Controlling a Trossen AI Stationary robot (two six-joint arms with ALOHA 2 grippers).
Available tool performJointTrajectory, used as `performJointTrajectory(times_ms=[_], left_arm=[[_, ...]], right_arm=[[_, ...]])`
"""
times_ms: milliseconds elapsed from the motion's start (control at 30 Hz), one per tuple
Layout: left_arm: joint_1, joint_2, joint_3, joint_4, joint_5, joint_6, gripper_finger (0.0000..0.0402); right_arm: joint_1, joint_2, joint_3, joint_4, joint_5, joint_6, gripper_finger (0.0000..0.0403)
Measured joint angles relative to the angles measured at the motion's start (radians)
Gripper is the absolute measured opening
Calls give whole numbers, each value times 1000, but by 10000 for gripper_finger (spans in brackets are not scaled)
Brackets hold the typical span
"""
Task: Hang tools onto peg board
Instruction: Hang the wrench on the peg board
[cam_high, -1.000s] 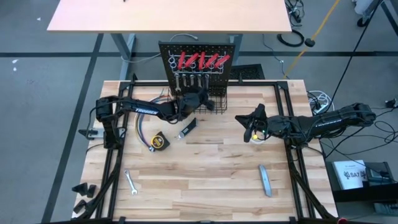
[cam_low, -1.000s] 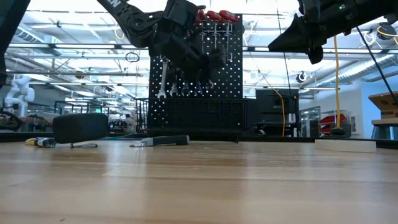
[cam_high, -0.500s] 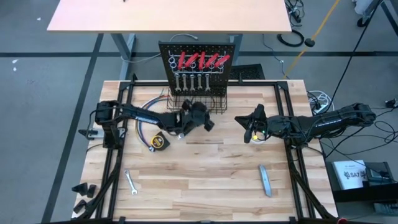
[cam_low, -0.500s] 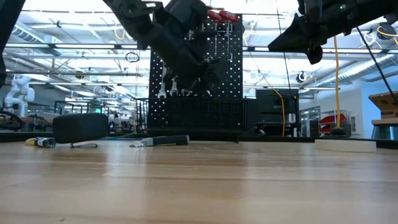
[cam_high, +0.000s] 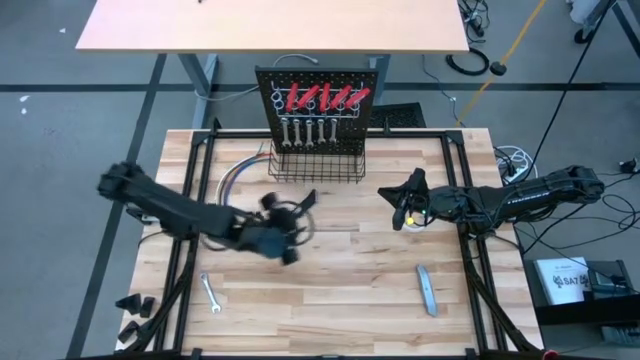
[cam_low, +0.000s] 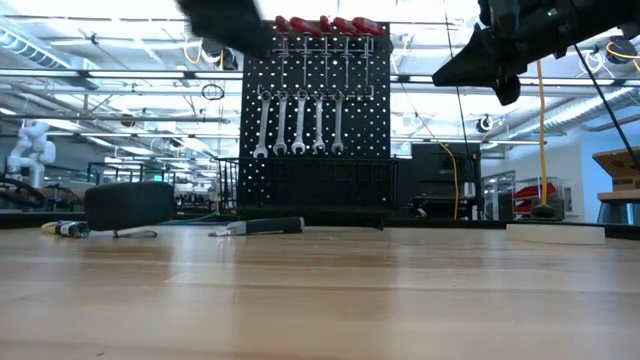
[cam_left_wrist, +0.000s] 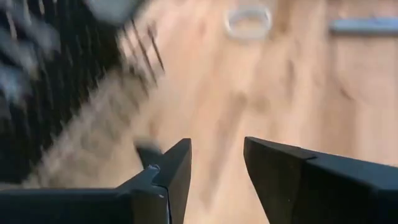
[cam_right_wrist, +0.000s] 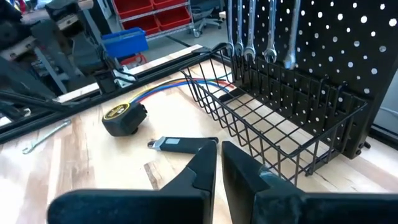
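From above, the peg board (cam_high: 322, 105) stands at the far edge of the table (cam_high: 330, 290), with five red tools (cam_high: 322, 97) in its top row and five wrenches (cam_high: 308, 130) hanging below them. The basket (cam_high: 318, 166) is at its base. The left gripper (cam_high: 283, 238) is over the table near the middle, a little left of center, blurred. One wrench (cam_high: 210, 292) lies on the near left part of the table, and a grey bar (cam_high: 427, 289) on the near right. The right gripper (cam_high: 402, 205) waits at the right of the basket, above a white tape roll (cam_high: 412, 217).

In the low view the wrenches (cam_low: 299, 123) hang in a row on the board (cam_low: 315, 110), and a knife (cam_low: 262, 227) lies on the table before the basket.

The left wrist view shows the left fingers (cam_left_wrist: 176, 171) apart, with nothing between them, only wood and the tape roll (cam_left_wrist: 249, 20) farther off.

In the right wrist view the right fingers (cam_right_wrist: 202, 165) are nearly together and hold nothing. Beyond them lie the knife (cam_right_wrist: 177, 144) and a tape measure (cam_right_wrist: 123, 117), left of the basket (cam_right_wrist: 273, 102).
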Motion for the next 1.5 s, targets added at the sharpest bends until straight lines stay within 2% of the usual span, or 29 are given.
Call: performJointTrajectory(times_ms=[133,200,333,467,633,767,933,1067,1233,1400,1500], left_arm=[[-72,-152,0,-304,264,-373,155],[-119,-201,0,-407,376,-510,155],[-236,-231,-12,-543,437,-688,155],[-325,-206,-60,-606,498,-872,155],[-400,-133,-133,-584,753,-919,155],[-430,-78,-198,-583,789,-925,154],[-434,-35,-295,-581,858,-876,147],[-458,-10,-342,-554,905,-701,142],[-529,23,-342,-430,822,-450,141],[-617,65,-342,-371,797,-59,141],[-653,99,-338,-387,731,1,141]], right_arm=[[0,6,0,2,0,24,19],[0,20,0,9,0,36,19],[0,67,0,23,-8,60,19],[0,123,0,30,-67,82,19],[1,186,0,30,-132,87,19],[0,221,0,47,-136,91,19],[0,245,0,129,-212,71,19],[0,255,0,173,-252,33,19],[0,255,0,188,-263,5,19],[0,255,0,188,-262,5,19],[0,255,0,189,-262,4,19]])
